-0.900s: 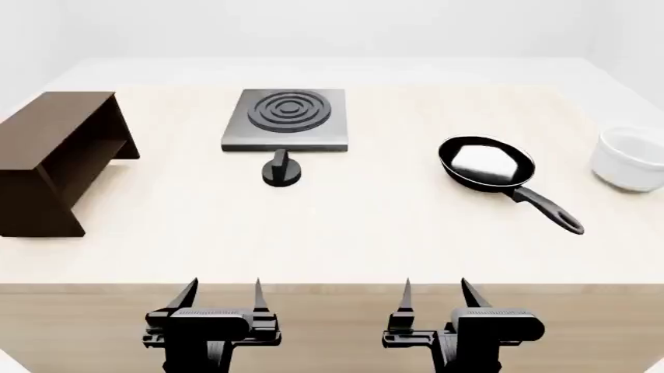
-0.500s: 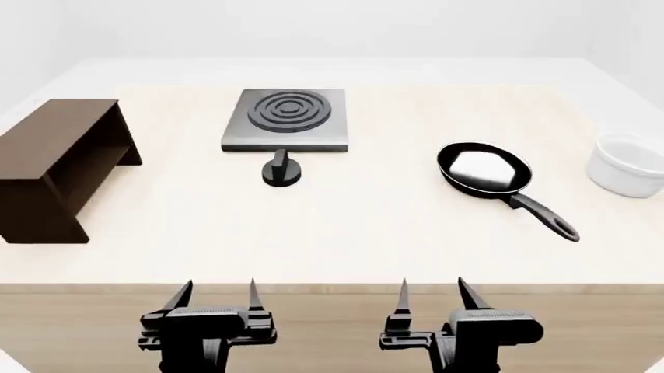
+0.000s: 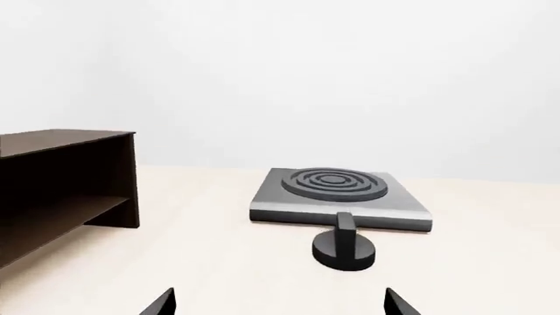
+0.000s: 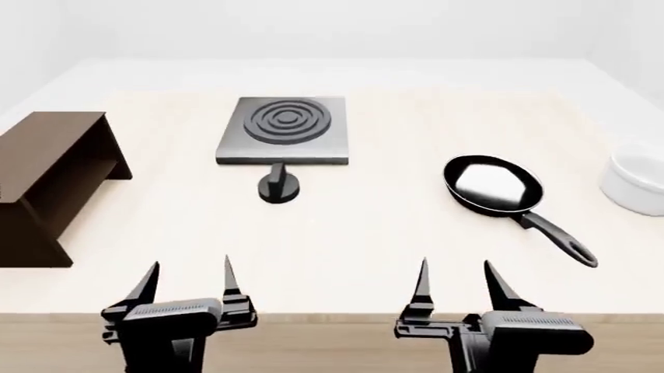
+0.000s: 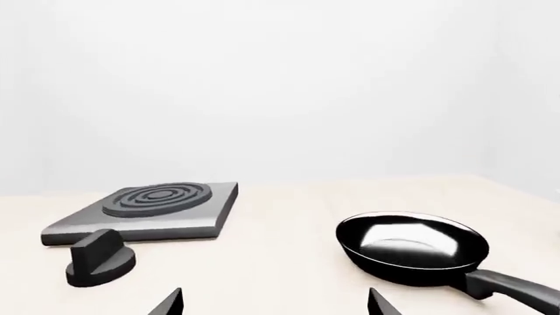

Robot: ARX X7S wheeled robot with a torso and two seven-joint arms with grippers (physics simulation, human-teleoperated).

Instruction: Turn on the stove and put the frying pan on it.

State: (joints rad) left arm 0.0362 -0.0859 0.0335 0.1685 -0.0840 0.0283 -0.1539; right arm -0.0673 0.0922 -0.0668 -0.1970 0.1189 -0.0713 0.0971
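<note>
While both pincers, left (image 4: pixel 186 281) and right (image 4: pixel 456 281), hang spread and empty, a careless reach could nudge the frying pan (image 4: pixel 494 185), lying well right of the stove (image 4: pixel 282 128), or overshoot the knob (image 4: pixel 278 185) just before it.

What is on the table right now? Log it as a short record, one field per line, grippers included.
stove: grey plate with dark burner rings, far centre-left, nothing on it
knob: black, on the table just in front of the stove
frying pan: on the table right of the stove, handle pointing toward the robot's right
bowl: white, at the right edge
shelf: brown wooden, at the left
left gripper: open, empty, over the near table edge
right gripper: open, empty, over the near table edge
</note>
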